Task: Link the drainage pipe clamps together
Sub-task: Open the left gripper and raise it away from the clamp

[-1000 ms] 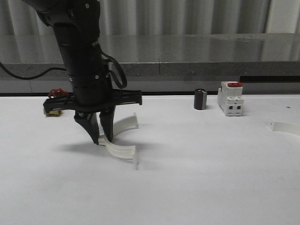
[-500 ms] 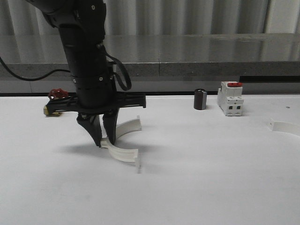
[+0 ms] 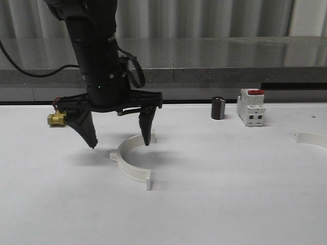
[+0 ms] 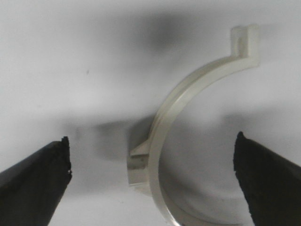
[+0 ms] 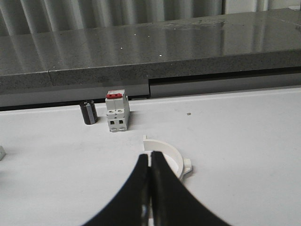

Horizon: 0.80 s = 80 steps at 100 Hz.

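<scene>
One white drainage pipe clamp (image 3: 127,163) lies flat on the table, left of centre, its open side facing right. My left gripper (image 3: 120,145) hangs just above it, open, with the black fingertips (image 3: 93,144) spread to either side of the arc and nothing between them. The left wrist view shows the same clamp (image 4: 188,99) between the wide-apart jaws of the left gripper (image 4: 153,141). The other clamp (image 3: 310,138) lies at the table's far right edge. In the right wrist view my right gripper (image 5: 150,154) is shut and empty, with that clamp (image 5: 171,157) on the table just beyond its tips.
A white breaker block with a red switch (image 3: 251,107) and a small black cylinder (image 3: 218,108) stand at the back right. A brass fitting (image 3: 57,118) sits at the back left, behind the left arm. A grey ledge runs along the table's far edge.
My left gripper has opened and let go of the clamp, and risen slightly. The clamp, tilted in the fingers before, now lies flat on the table.
</scene>
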Tool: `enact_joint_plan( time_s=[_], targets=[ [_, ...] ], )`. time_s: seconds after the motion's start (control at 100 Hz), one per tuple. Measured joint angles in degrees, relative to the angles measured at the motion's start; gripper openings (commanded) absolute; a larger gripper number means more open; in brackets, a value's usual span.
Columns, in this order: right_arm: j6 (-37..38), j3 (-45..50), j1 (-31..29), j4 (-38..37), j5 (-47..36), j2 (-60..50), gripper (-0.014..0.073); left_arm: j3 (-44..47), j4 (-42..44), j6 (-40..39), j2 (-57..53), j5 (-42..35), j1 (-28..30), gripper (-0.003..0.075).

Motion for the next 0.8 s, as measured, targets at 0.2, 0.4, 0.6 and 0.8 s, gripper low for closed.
enact_joint_plan(
  time_s=[0.2, 0.4, 0.6, 0.8],
  targets=[
    [0.0, 0.0, 0.0, 0.0, 0.0, 0.0, -0.0118, -0.1, 0.1, 6.7, -6.0, -1.8, 0.1, 0.069],
    [0.0, 0.0, 0.0, 0.0, 0.0, 0.0, -0.0118, 1.9, 0.0, 12.3, -14.3, -2.8, 4.4, 0.069],
    [0.0, 0.0, 0.0, 0.0, 0.0, 0.0, -0.0118, 10.7, -2.7, 17.0, -25.7, -7.4, 13.9, 0.069],
    [0.0, 0.0, 0.0, 0.0, 0.0, 0.0, -0.0118, 23.1, -6.3, 21.9, -40.2, -12.4, 23.4, 0.069]
  ],
)
